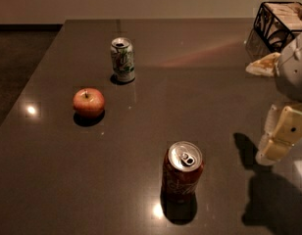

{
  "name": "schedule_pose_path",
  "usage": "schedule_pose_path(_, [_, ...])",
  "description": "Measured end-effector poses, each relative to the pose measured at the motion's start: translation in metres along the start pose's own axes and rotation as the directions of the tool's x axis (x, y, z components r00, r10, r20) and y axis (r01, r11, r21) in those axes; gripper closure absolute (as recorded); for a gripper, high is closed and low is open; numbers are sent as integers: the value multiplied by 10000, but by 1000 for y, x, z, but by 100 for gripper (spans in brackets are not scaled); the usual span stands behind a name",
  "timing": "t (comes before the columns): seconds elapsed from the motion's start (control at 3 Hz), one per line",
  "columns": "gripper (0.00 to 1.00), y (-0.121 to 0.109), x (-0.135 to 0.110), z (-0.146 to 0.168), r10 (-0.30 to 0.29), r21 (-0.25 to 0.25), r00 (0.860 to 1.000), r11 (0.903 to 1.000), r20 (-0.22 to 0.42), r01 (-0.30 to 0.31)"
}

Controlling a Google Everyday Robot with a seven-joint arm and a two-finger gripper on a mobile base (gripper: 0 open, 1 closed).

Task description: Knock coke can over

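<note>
The coke can stands upright on the dark table, near the front, a little right of the middle. It is dark red with white script and a silver top with a pull tab. My gripper hangs at the right edge of the view, above the table, to the right of the can and well apart from it. It holds nothing that I can see. Its shadow falls on the table below it.
A white-and-green soda can stands upright at the back left. A red apple lies left of the middle. A black wire basket and a pale packet sit at the back right. The table's left edge drops to dark floor.
</note>
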State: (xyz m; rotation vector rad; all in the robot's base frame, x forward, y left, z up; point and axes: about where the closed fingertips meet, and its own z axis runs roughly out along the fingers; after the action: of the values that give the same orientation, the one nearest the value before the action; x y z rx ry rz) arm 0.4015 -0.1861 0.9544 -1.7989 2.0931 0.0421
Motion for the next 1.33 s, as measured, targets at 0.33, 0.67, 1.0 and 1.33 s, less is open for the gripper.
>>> schedule_pose_path(0.33, [0,39,-28,25,-801,-511,9893,9949,1222,869])
schedule_pose_path(0.67, [0,69,-60,45,-1299,-1016,9623,9822,2390,1578])
schedule_pose_path(1.0, [0,91,-87,57,-1558,-1382,9320,9678,3272,2103])
schedule_pose_path(1.33, [0,104,-104,66,-1621,-1672,9093,9560,3832,2409])
